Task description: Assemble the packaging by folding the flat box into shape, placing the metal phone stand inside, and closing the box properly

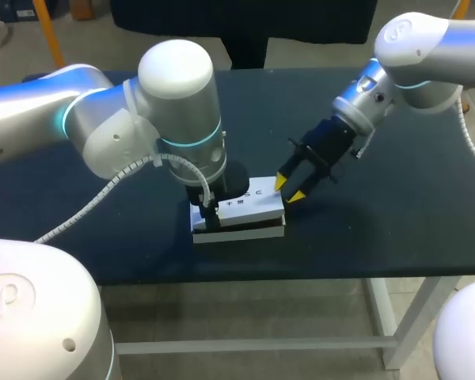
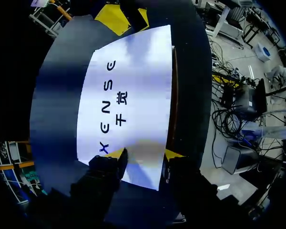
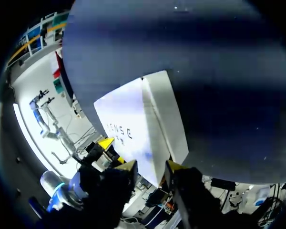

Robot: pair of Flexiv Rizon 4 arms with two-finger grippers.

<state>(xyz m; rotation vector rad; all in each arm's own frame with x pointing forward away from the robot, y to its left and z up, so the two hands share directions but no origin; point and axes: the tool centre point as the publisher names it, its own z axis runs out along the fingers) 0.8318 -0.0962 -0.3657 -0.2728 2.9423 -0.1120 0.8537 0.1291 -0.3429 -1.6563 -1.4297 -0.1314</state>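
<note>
The white box [image 1: 253,202], printed face up, lies near the table's front edge. My left gripper [image 1: 208,212] stands over its left end. In the left wrist view, the box [image 2: 133,86] fills the space ahead of the left gripper [image 2: 144,155]. One yellow tip sits over the lid, the other beside the box's long edge, and the jaws are apart. My right gripper [image 1: 290,188] is at the box's right end. In the right wrist view, the box's [image 3: 133,119] near corner lies between the open right gripper's [image 3: 151,167] fingers. I see no phone stand.
The dark table [image 1: 380,222] is bare to the right of the box and behind it. Its front edge runs just in front of the box. My left arm's thick wrist and white cable hang over the table's left half.
</note>
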